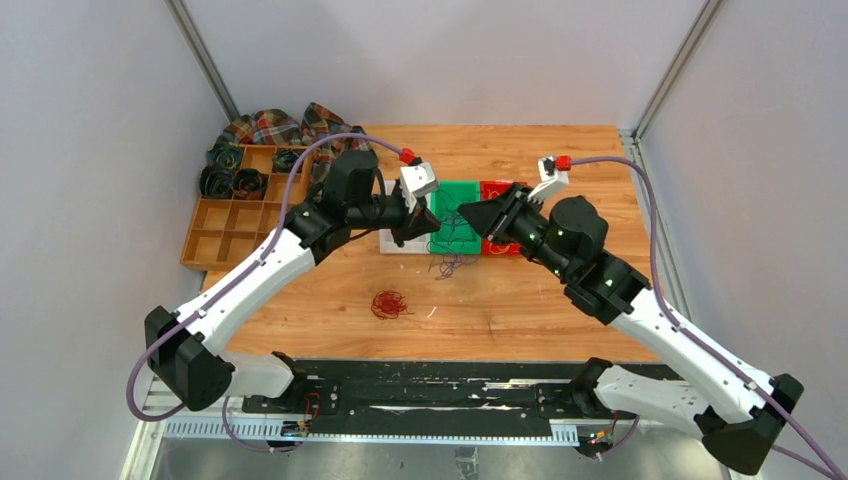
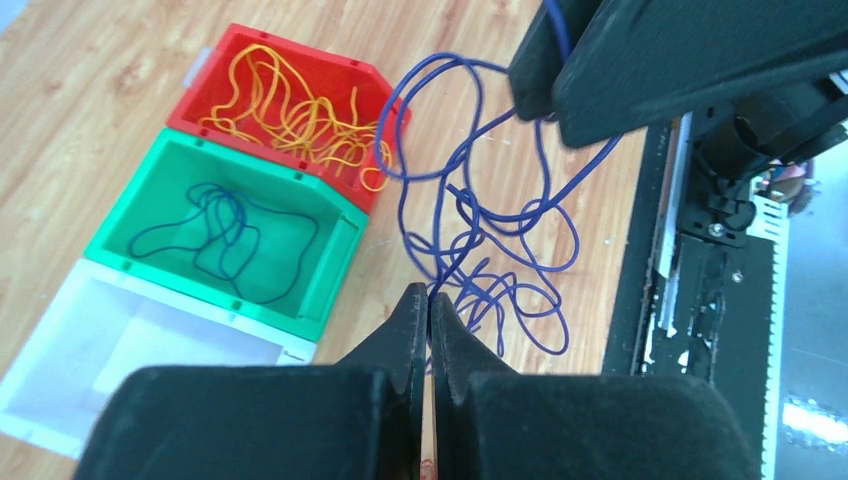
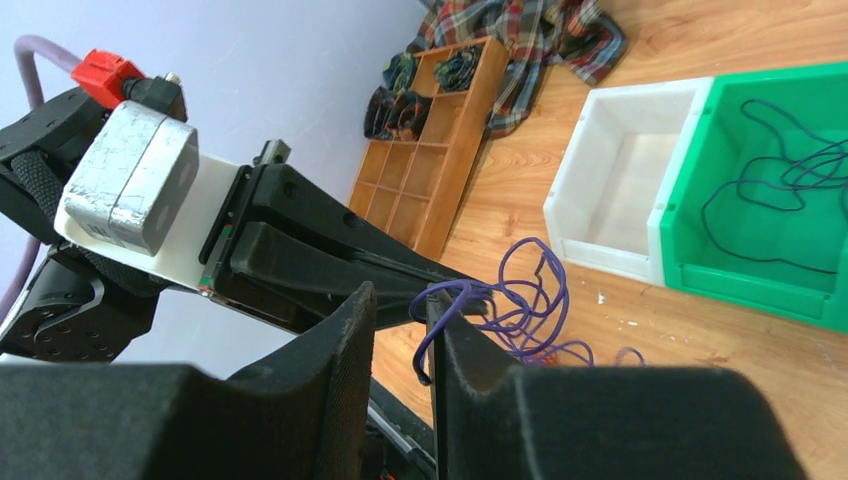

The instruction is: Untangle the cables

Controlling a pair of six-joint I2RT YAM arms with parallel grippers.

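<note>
Left gripper (image 1: 430, 226), top view: over the left near corner of the green bin (image 1: 462, 187); jaws unreadable from up here. Right gripper (image 1: 472, 214) is over the middle of the bin, tips facing the left one. Blue-purple cable tangle (image 1: 450, 262) sits just off the bin's near edge. Red cable bundle (image 1: 389, 303) lies on the table (image 1: 520, 300), left of the green bin and nearer the arm bases, well apart from it. Red bin (image 1: 495, 188) touches the green bin's right side, white bin (image 1: 392, 244) its left. Wooden organizer tray (image 1: 230, 225) is far left of the bin.

Left wrist: left gripper (image 2: 429, 300) is fully closed, tips together, pinching a strand of the tangle (image 2: 480, 230). Other strands run up into the right gripper (image 2: 548, 100). The green bin (image 2: 335, 255) holds a dark blue cable (image 2: 225, 240). The red bin (image 2: 300, 47) beside it holds a yellow-orange cable (image 2: 300, 110).

Right wrist: right gripper (image 3: 400, 310) has its jaws partly apart with a clear gap. One strand passes through against one finger; can't tell if it's gripped. Left gripper (image 3: 465, 297) tips are closed on the tangle (image 3: 530, 300), off the green bin's (image 3: 685, 210) near side.
</note>
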